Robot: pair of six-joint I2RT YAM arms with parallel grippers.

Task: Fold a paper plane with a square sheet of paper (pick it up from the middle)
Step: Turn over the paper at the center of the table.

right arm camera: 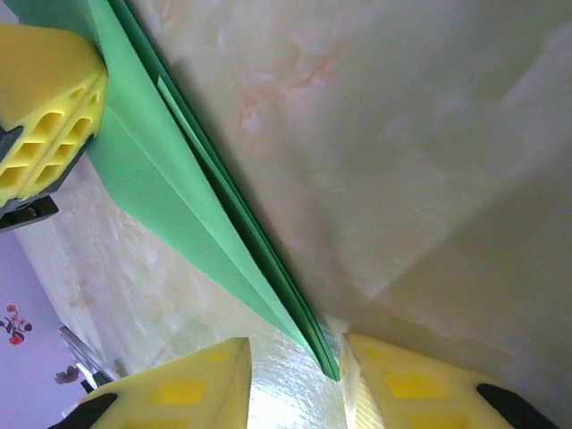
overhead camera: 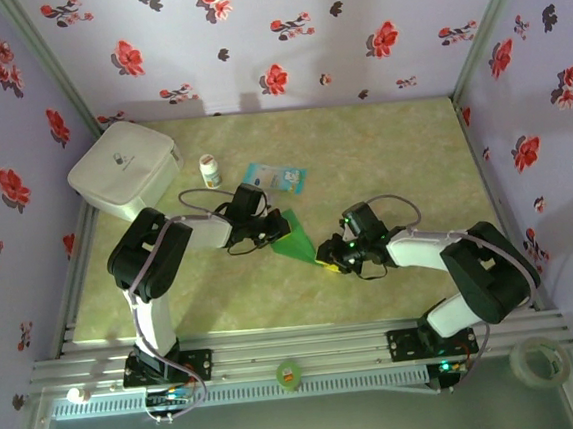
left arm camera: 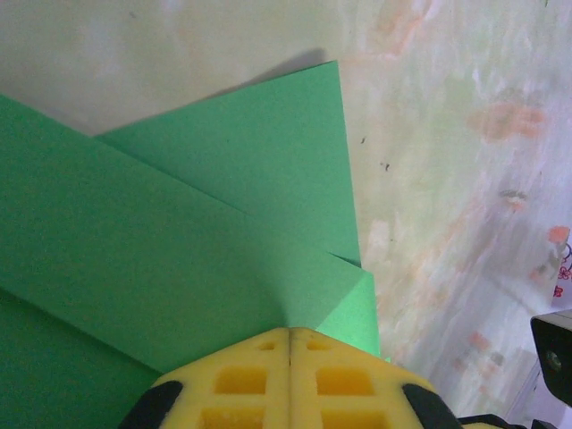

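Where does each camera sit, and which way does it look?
Top external: high behind the arms, looking down at the table; both arms, left pincer and right pincer show.
Left wrist: on the left arm, looking past its shut fingers at the folded green paper.
Right wrist: on the right arm, looking between its open fingers along the paper.
Shared: both wrist views show the paper and left pincer.

Top external looks down from behind the arm bases (overhead camera: 164, 366) onto the tabletop (overhead camera: 382, 156); wrist views sit close over the paper plane (overhead camera: 296, 242), common to all.
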